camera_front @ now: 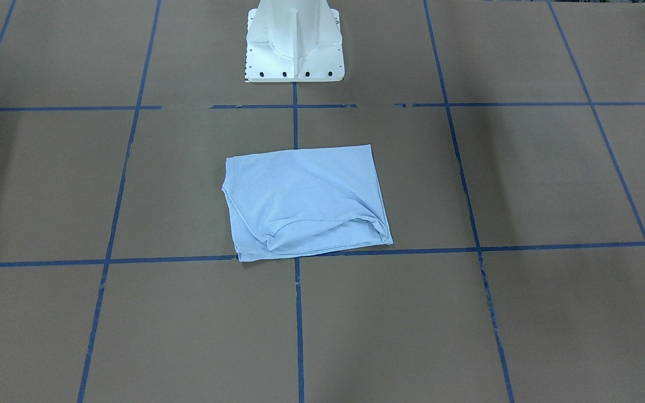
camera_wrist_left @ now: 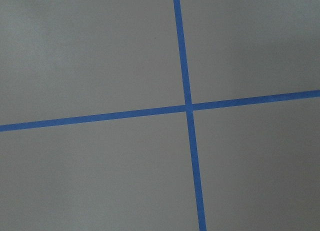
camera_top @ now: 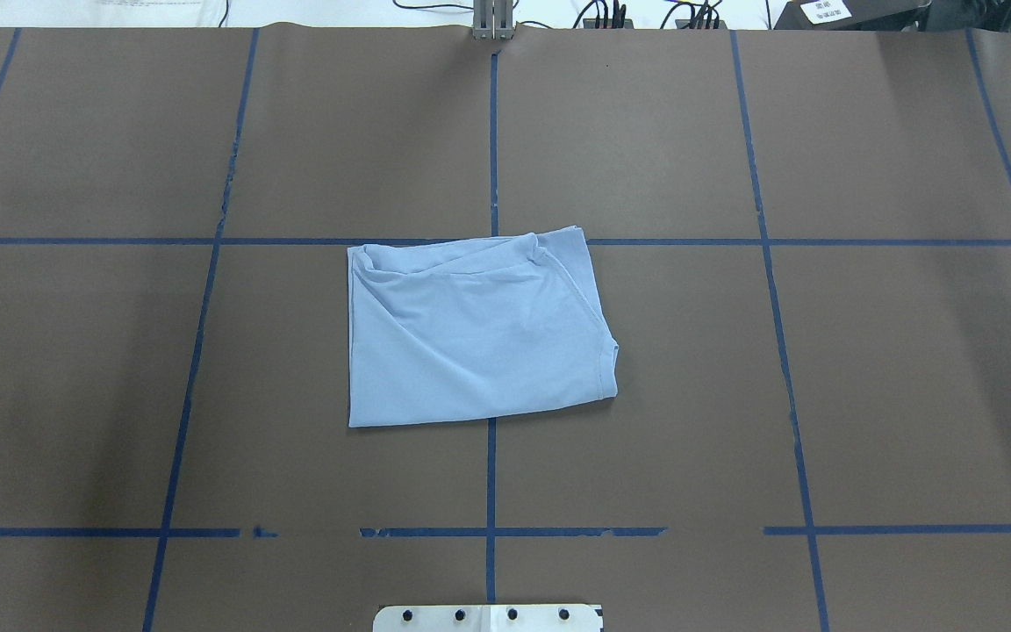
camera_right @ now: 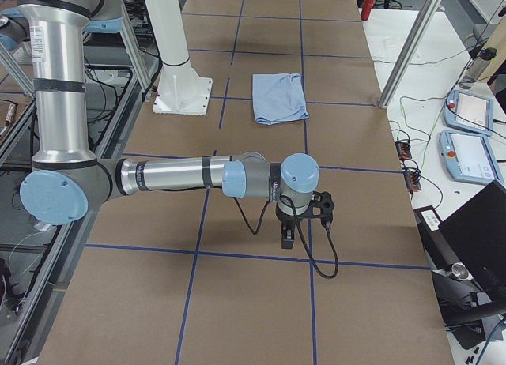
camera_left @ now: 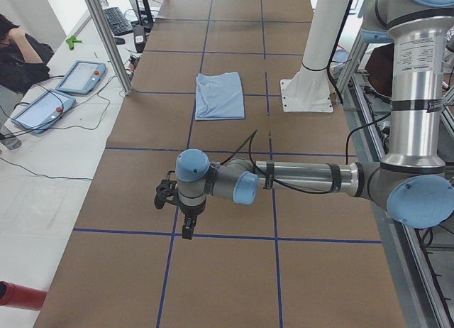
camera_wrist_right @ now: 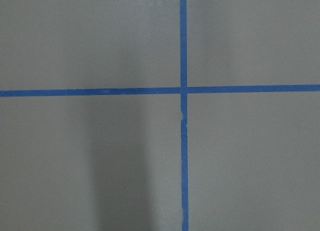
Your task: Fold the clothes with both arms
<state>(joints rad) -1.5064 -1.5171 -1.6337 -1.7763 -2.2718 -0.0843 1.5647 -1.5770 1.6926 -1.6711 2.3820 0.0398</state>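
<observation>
The left arm (camera_left: 305, 177) reaches out low over the table (camera_top: 909, 395), and the left end effector (camera_left: 187, 230) points straight down near a crossing of blue tape lines (camera_wrist_left: 188, 108). It shows only in the side view, so I cannot tell whether its fingers are apart or together. The right arm (camera_right: 166, 175) is stretched out the same way at the other end of the table, and the right end effector (camera_right: 287, 237) also points down beside a tape crossing. Its state cannot be told either.

The light blue T-shirt (camera_top: 470, 338) lies folded into a rough rectangle on the table, well apart from both end effectors and between them, in front of the white pedestal (camera_front: 294, 39). Neither end effector touches it. One edge of the T-shirt bunches into soft creases, and a hemmed edge runs along another side. Below each end effector the wrist cameras show only brown table covering and tape.
</observation>
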